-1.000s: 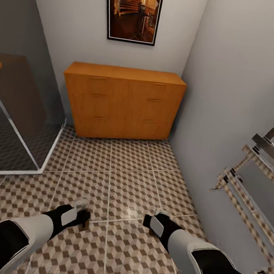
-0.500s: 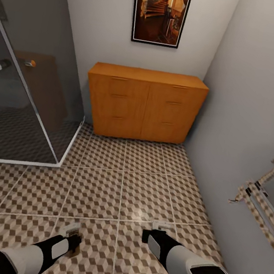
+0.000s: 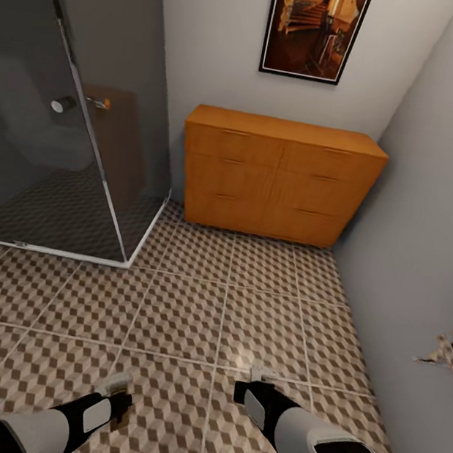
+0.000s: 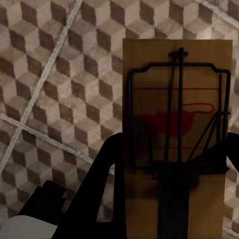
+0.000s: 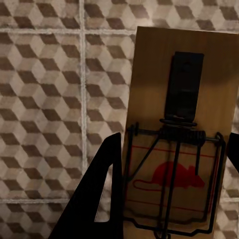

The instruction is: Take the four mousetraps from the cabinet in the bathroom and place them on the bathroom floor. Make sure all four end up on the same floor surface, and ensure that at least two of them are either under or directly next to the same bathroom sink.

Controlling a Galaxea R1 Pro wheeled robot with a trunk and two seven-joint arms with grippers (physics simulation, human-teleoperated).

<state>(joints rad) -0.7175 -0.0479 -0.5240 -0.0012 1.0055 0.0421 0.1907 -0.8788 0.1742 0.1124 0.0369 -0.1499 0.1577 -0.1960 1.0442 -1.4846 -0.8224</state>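
My left gripper (image 3: 119,395) hangs well above the bathroom floor (image 3: 189,309) and is shut on a mousetrap (image 4: 177,134). That trap is a flat wooden board with dark wire and a red mouse mark, held between the dark fingers (image 4: 102,174). My right gripper (image 3: 257,382) is shut on a second mousetrap (image 5: 181,124), also well above the tiles. The orange-brown cabinet (image 3: 280,176) stands against the far wall with its drawers closed and its top bare. The sink is out of view.
A dark glass shower enclosure (image 3: 59,123) fills the left side, with a white base rim. The grey wall (image 3: 443,220) runs along the right and carries a towel rail (image 3: 450,351). A framed picture (image 3: 318,23) hangs above the cabinet.
The head view has swung left, so the cabinet sits further right in the picture and more of the shower shows. Both grippers still hold their mousetraps well above the floor.
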